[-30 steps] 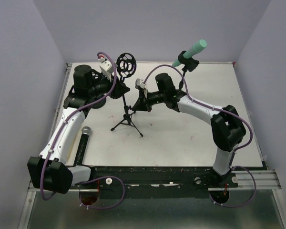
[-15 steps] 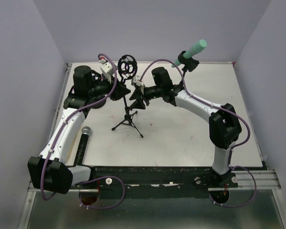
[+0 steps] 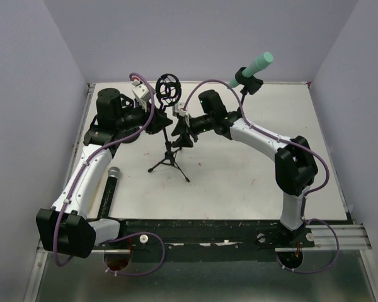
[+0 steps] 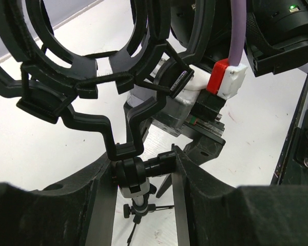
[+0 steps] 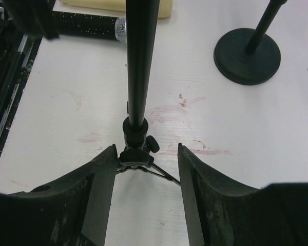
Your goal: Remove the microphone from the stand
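Right arm [image 3: 258, 135] has barely moved, and the right pincer [image 5: 145, 151], pressed together a second ago, has sprung apart! Everything now centres on the tripod stand [image 3: 169, 154]. The right pincer straddles its pole low down, at the collar just above the legs. Its fingers are apart, with daylight on both sides and nothing gripped. The left pincer [image 4: 141, 164] is up high, just under the shock mount [image 3: 167, 87], and looks clamped on the stand's swivel joint, fingers against ball and knob. And that mount's ring is empty!

The black microphone [image 3: 109, 189] lies flat on the tabletop, left of the tripod stand and nearer the arm bases, well apart from its legs. Behind and right of the tripod stand, a teal microphone [image 3: 255, 65] sits tilted in the clip of a round-base stand [image 5: 246, 59].

Handling call: either microphone looks rigid and fairly dense, with a smooth round barrel that could roll or slip. The best hold is likely across the mid-barrel, away from the grille, which may dent.
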